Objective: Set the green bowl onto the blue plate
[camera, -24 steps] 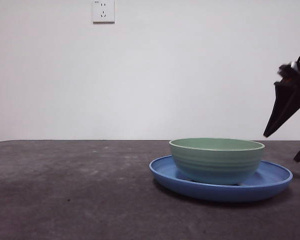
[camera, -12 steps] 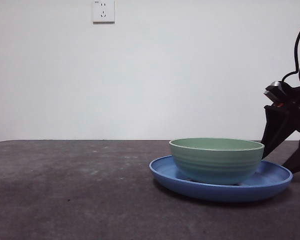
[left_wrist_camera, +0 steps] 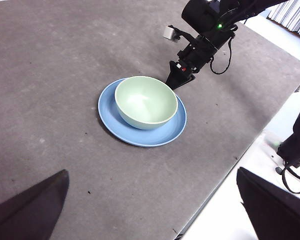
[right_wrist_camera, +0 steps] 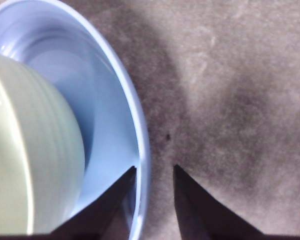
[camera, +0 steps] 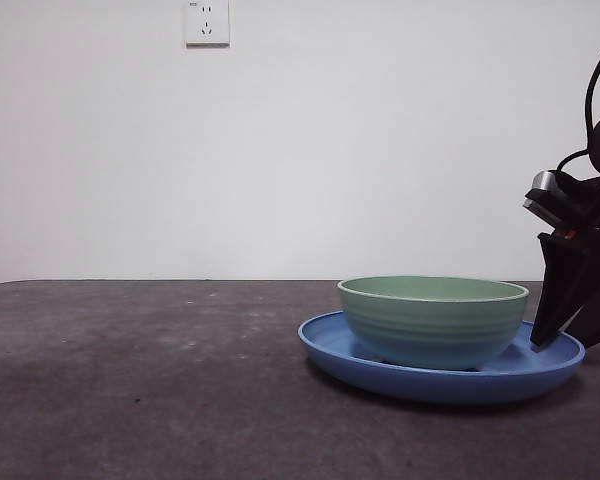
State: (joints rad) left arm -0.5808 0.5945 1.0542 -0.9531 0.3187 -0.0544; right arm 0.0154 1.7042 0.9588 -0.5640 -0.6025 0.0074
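Note:
The green bowl (camera: 433, 320) sits upright inside the blue plate (camera: 430, 380) at the right of the table. From the left wrist view, high above, the bowl (left_wrist_camera: 146, 100) is centred on the plate (left_wrist_camera: 155, 140). My right gripper (camera: 560, 343) is down at the plate's right edge. Its wrist view shows it (right_wrist_camera: 155, 170) open a little, one jaw inside the plate's rim (right_wrist_camera: 140, 140) and one outside, with the bowl's wall (right_wrist_camera: 30, 150) close by. My left gripper (left_wrist_camera: 151, 172) hangs open far from the plate, holding nothing.
A white wall socket (camera: 207, 22) is on the back wall. The dark grey table (camera: 130, 380) stretches to the left of the plate. Its edge (left_wrist_camera: 230, 165) runs past the plate in the left wrist view.
My right gripper has come down from mid-air at the right to the plate's right rim. Bowl and plate have not moved.

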